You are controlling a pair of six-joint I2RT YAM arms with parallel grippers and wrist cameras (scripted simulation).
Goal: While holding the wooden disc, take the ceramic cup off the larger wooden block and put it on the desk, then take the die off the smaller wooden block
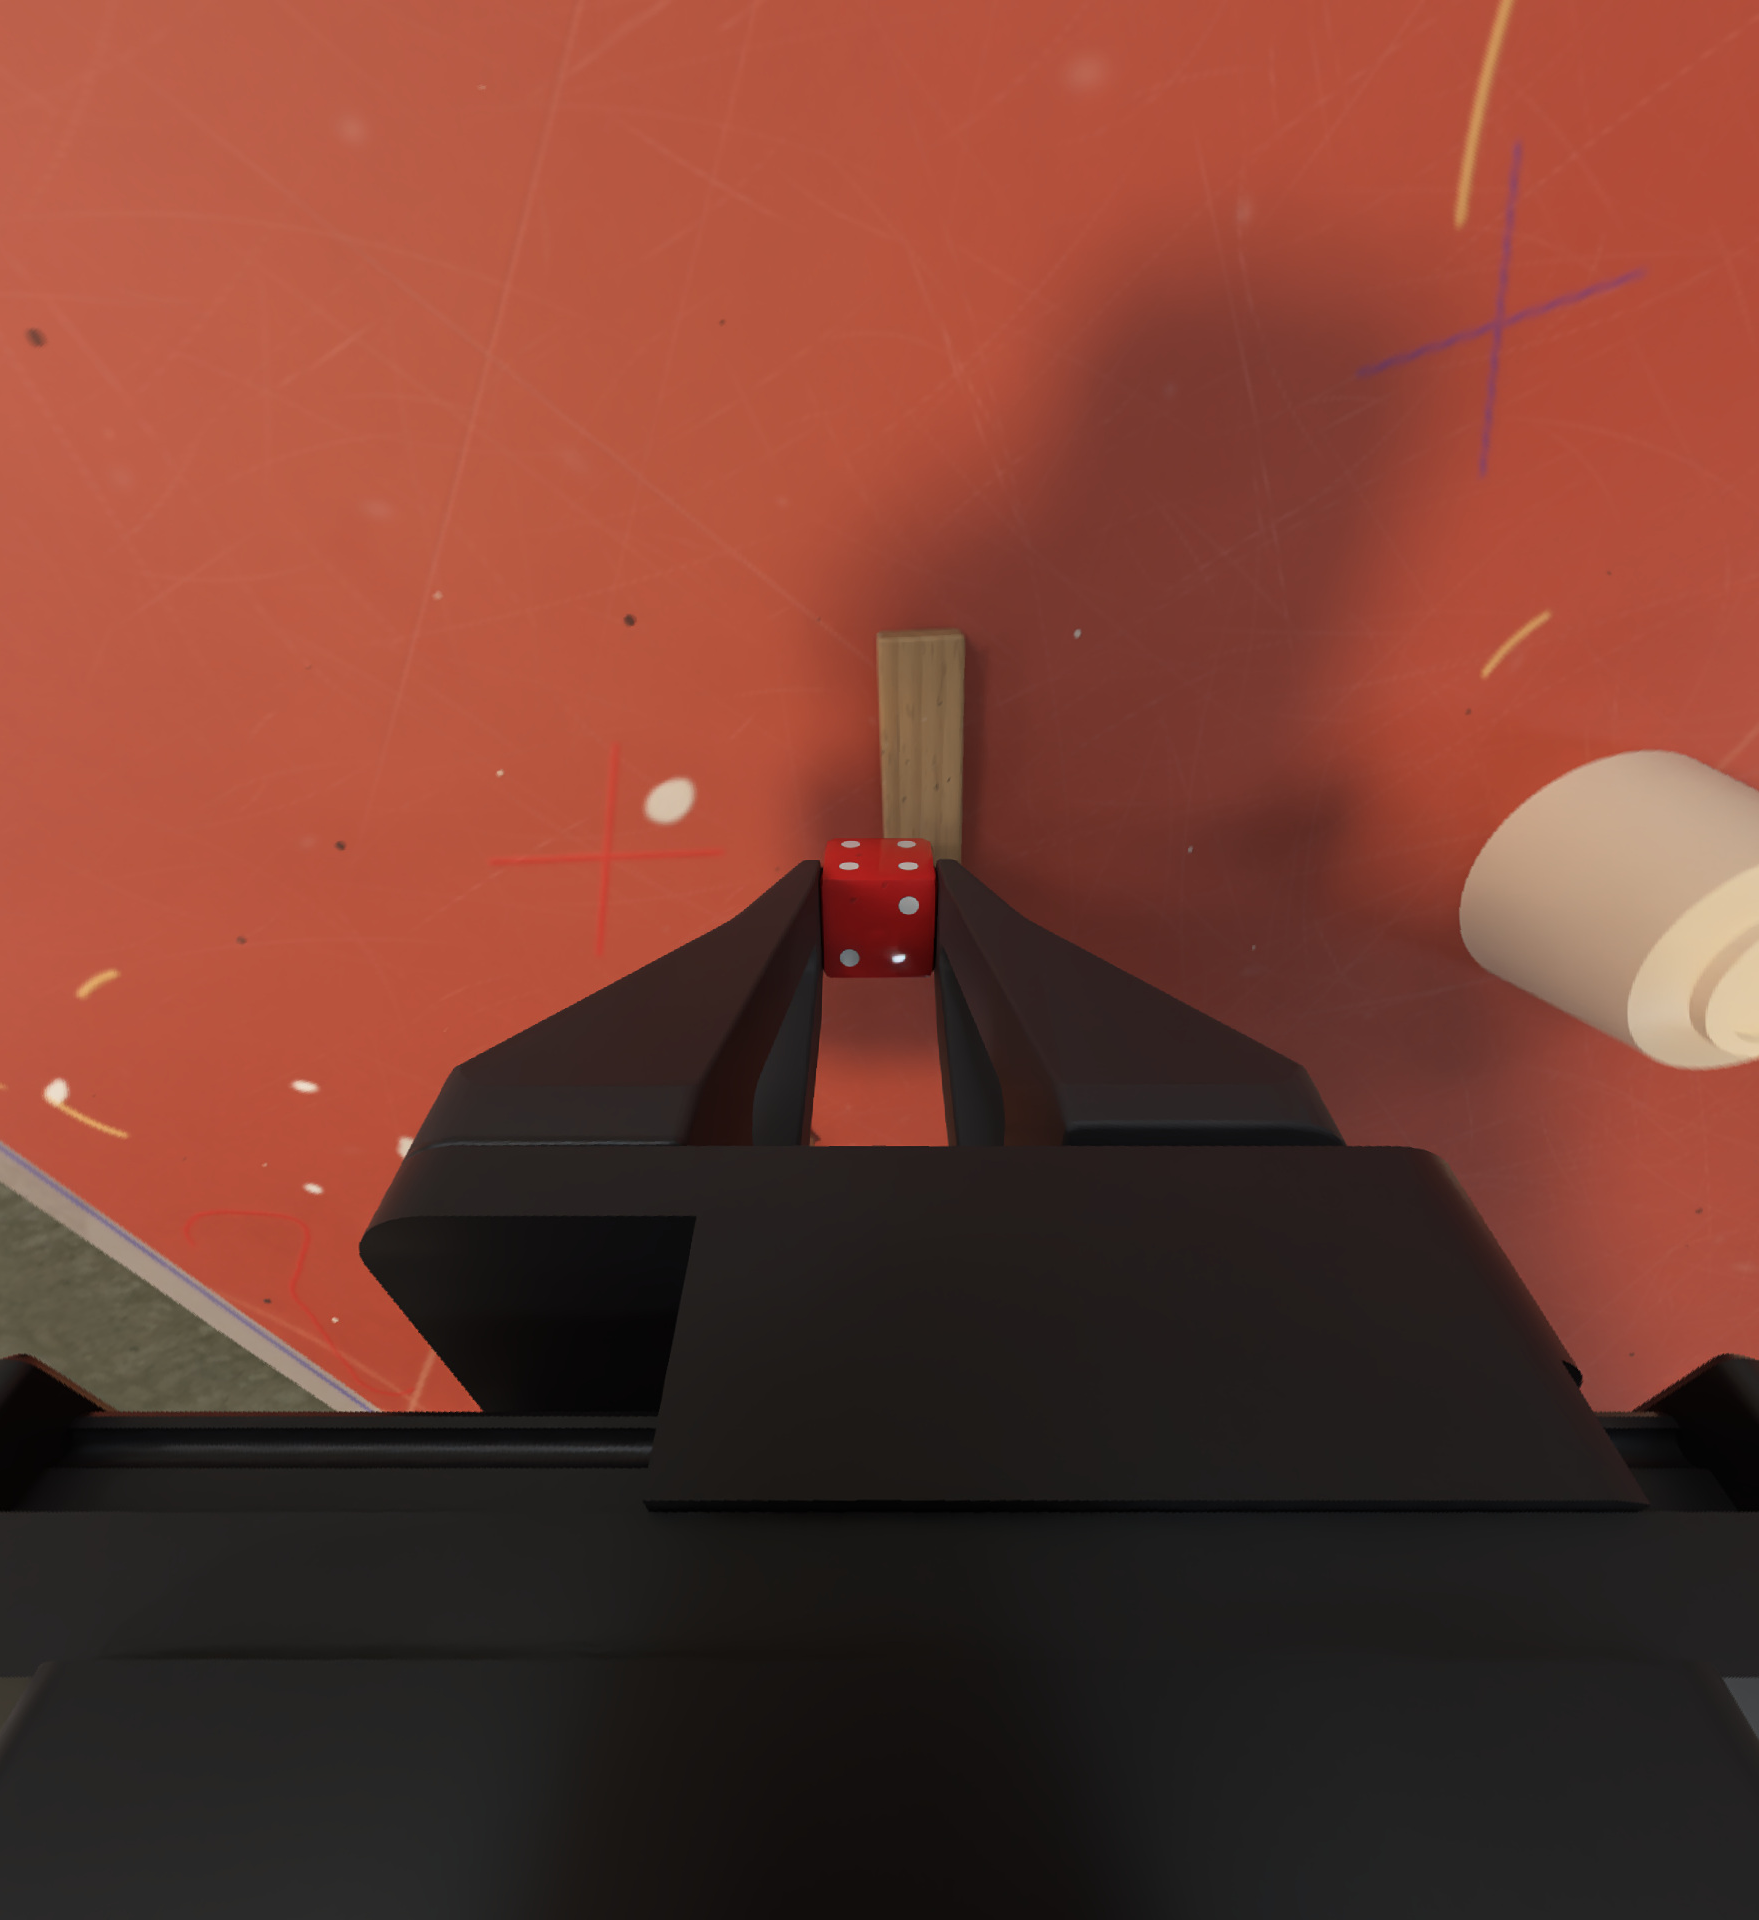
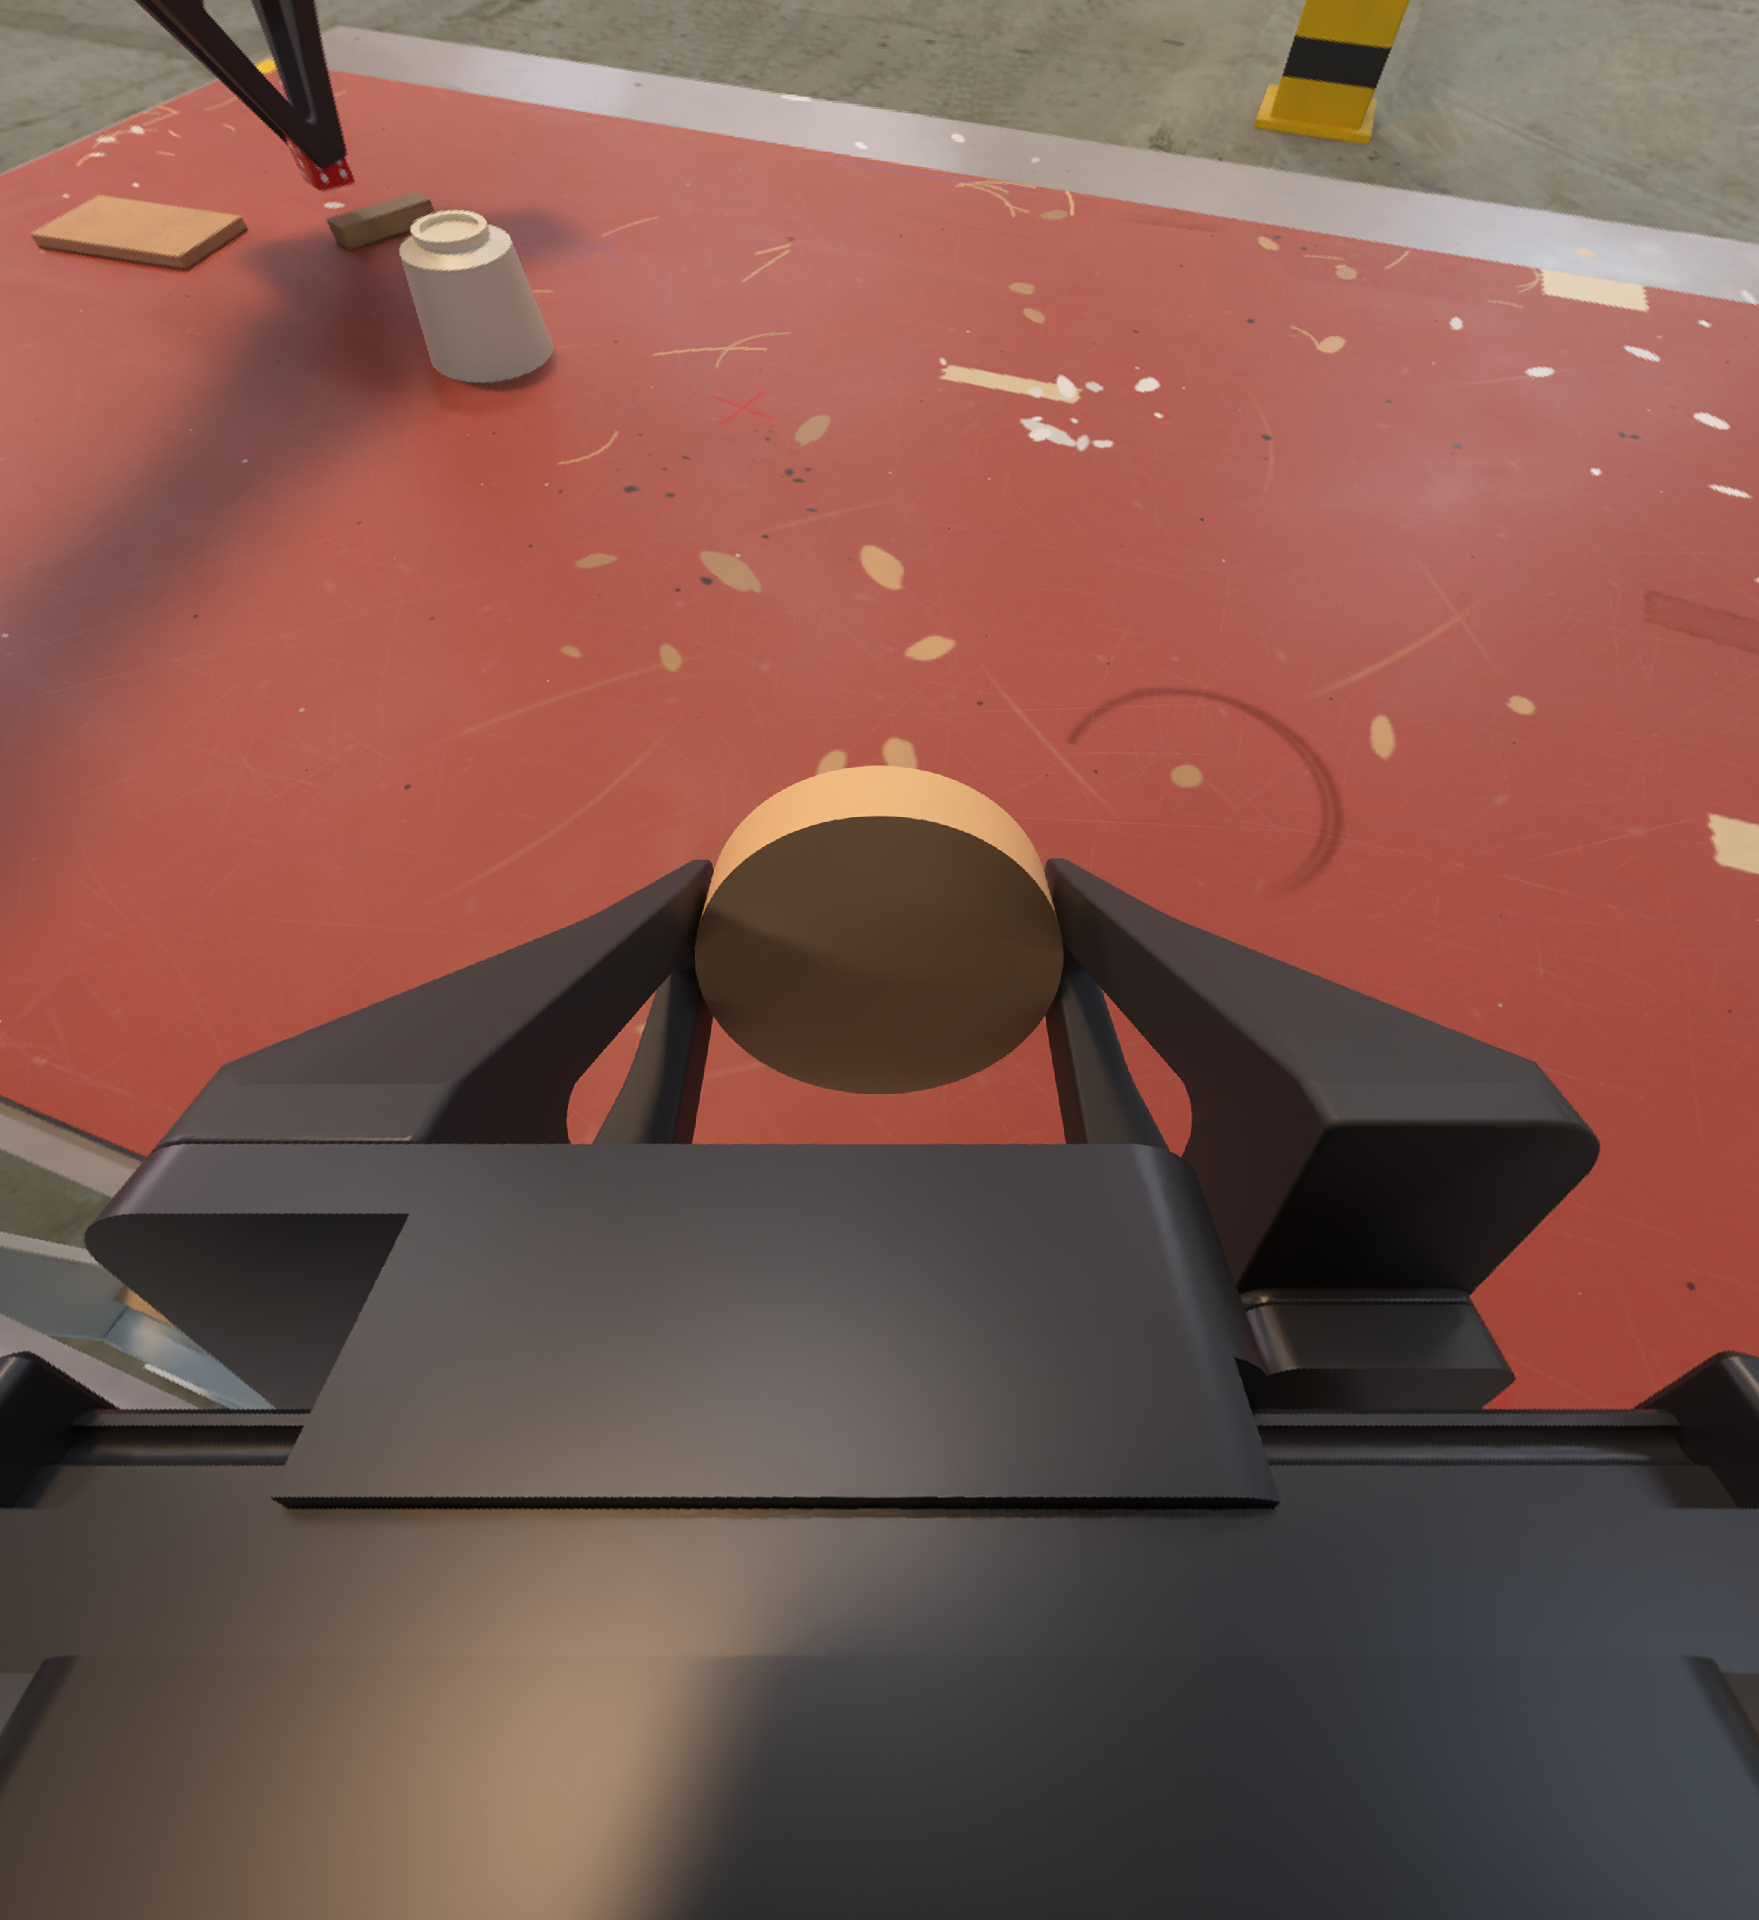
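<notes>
Left gripper [image 1: 878, 868] clamped on red die [image 1: 877, 909], seemingly clear above smaller block [image 1: 921, 727]; right gripper [image 2: 879, 864] around wooden disc [image 2: 877, 945].

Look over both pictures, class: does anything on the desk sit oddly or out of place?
Yes: the ceramic cup stands upside down on the red desk, its foot ring upward, beside the smaller wooden block. Nothing looks spilled or broken.

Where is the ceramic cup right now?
The ceramic cup stands upside down on the red desk, far left in the right wrist view, beside the smaller wooden block.
</notes>
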